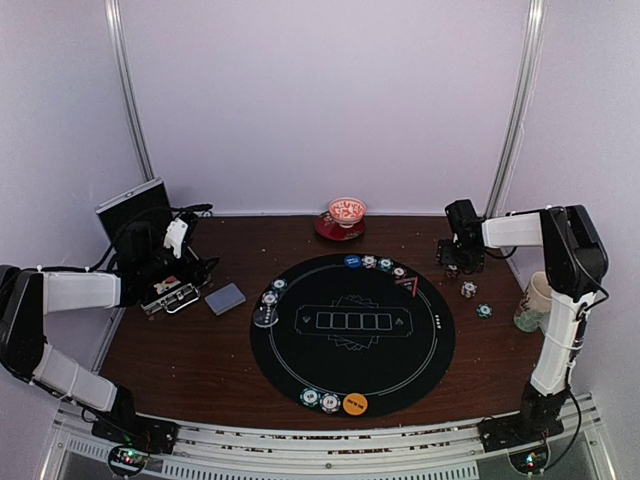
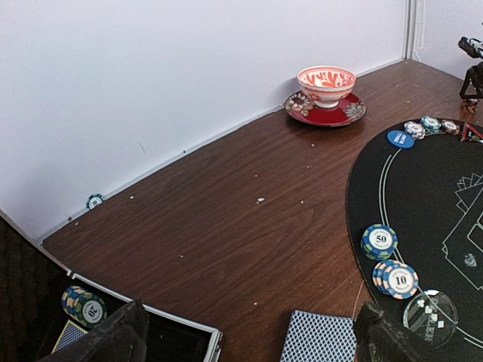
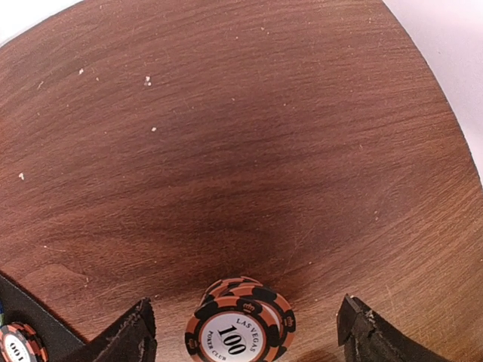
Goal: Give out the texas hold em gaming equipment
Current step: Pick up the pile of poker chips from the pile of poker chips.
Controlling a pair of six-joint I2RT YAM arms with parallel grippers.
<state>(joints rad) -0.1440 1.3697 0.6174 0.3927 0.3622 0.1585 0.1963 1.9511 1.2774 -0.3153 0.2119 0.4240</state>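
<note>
Wooden table (image 1: 195,350) carries black mat (image 1: 420,355), card deck (image 1: 225,298), red saucer (image 1: 324,230), loose chips (image 1: 484,311).

Mat (image 1: 300,350) is lying mid-worktop (image 1: 180,350). Bowl (image 1: 347,210) is sitting on saucer (image 1: 328,230) behind it. Card deck (image 1: 225,298) is lying just left of mat, with case (image 1: 165,298) further left. Chips (image 1: 369,262) are sitting along mat's rim. Chip stack (image 3: 240,330) is standing right of mat, between right hand (image 3: 245,311) fingers (image 3: 124,335).

Black mat (image 1: 300,355) ruled with white lines, on a dark brown wood-grain table (image 1: 200,350). The orange-and-black chip (image 3: 240,328) had a striped edge and a white centre printed 100; the blue chip (image 2: 379,241) read 50 on white. The card deck (image 2: 318,337) showed a grey-blue crosshatch back. Marker discs were lettered: a blue disc (image 2: 401,139) and an orange disc (image 1: 354,404). The bowl (image 2: 326,81) was white with red patterning, its saucer (image 2: 332,117) red with flowers.
</note>
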